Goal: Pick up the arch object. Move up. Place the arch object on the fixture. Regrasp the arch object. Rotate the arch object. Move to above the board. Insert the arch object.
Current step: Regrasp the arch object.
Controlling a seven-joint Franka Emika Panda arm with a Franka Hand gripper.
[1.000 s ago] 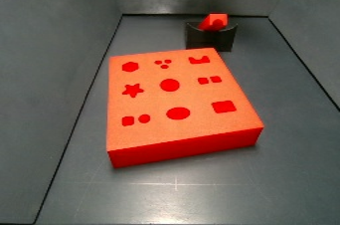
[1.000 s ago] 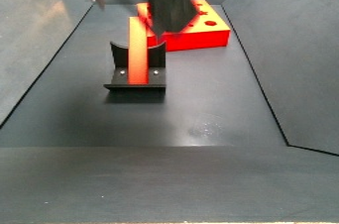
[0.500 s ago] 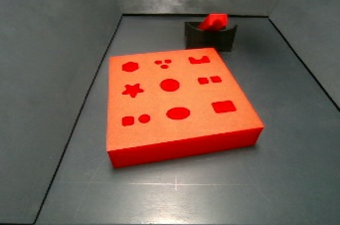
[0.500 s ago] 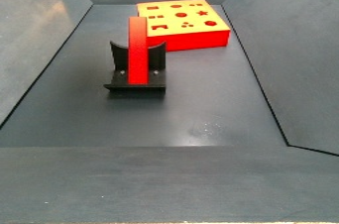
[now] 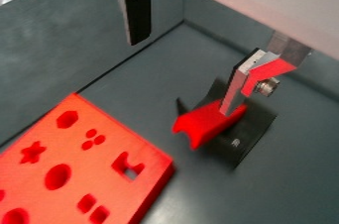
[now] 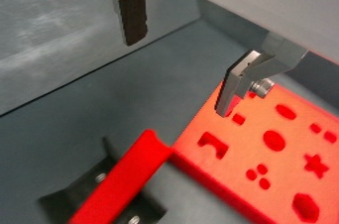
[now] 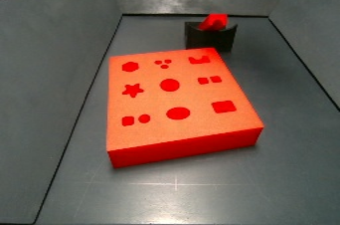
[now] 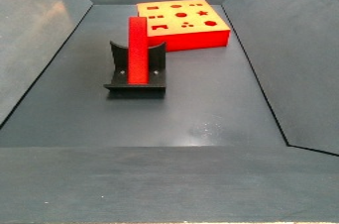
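The arch object (image 8: 138, 48), a long red bar, leans in the scoop of the dark fixture (image 8: 135, 81). In a side view only its end (image 7: 214, 20) shows above the fixture (image 7: 213, 38). The orange-red board (image 7: 180, 100) with shaped holes lies beside it, also in a side view (image 8: 185, 25). My gripper (image 5: 188, 50) is out of both side views. In both wrist views it hangs open and empty, well above the bar (image 5: 205, 121) and the fixture (image 5: 245, 139). In a wrist view the gripper (image 6: 184, 52) is over the floor between the bar (image 6: 126, 183) and the board (image 6: 279, 159).
Dark sloping walls (image 8: 54, 40) enclose the grey floor (image 8: 199, 119) on all sides. The board (image 5: 66, 159) stands close to the fixture (image 6: 79, 193).
A second ago my gripper was high above the bar in a side view. It has risen out of both side views. The bar stays on the fixture.
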